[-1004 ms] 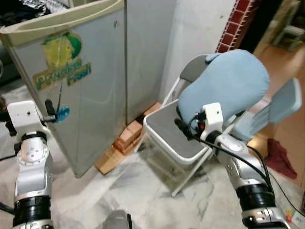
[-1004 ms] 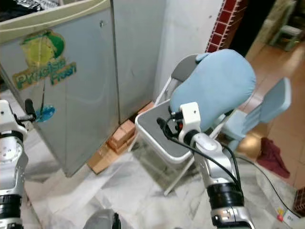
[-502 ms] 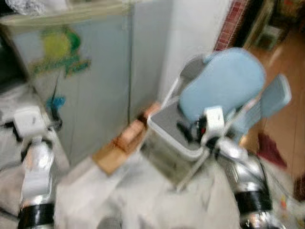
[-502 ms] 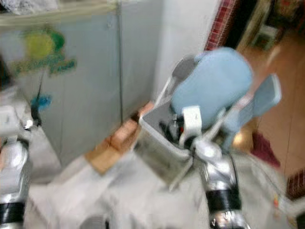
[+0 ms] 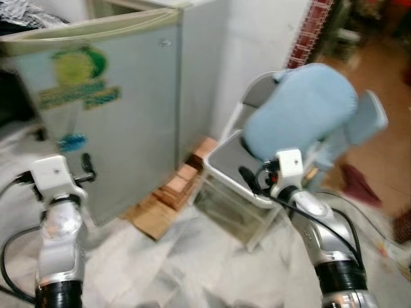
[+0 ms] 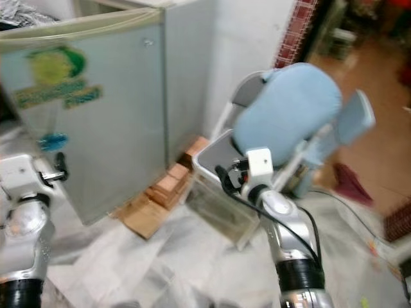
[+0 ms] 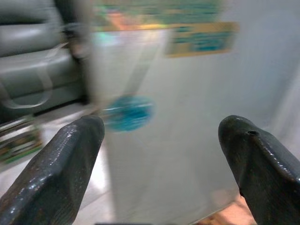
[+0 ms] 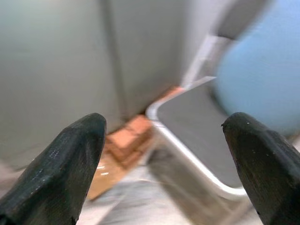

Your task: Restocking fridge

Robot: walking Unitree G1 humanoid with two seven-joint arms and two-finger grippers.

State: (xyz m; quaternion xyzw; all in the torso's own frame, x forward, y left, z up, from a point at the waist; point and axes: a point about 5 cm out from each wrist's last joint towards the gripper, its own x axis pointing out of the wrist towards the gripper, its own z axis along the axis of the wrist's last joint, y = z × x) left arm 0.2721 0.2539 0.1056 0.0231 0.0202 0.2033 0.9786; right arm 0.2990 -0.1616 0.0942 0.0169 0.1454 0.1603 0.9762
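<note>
Fridge stands open ahead-left, on bricks, beside a folding chair w/ blue cushion. Left gripper & right gripper both spread wide, holding nothing. Door's prob heavy, stiff; no handle visible, so I'd grab its free edge.

Here's the fridge, upper left of the head view: a small silver-grey box standing upright, door open, its top edge a pale beige strip. On the door front sits a yellow-and-green round sticker with a green lettered label under it, and a small blue sticker lower down. The fridge's base rests on reddish bricks and a flat wooden board at its lower right corner. The shot is slightly blurred.
</note>
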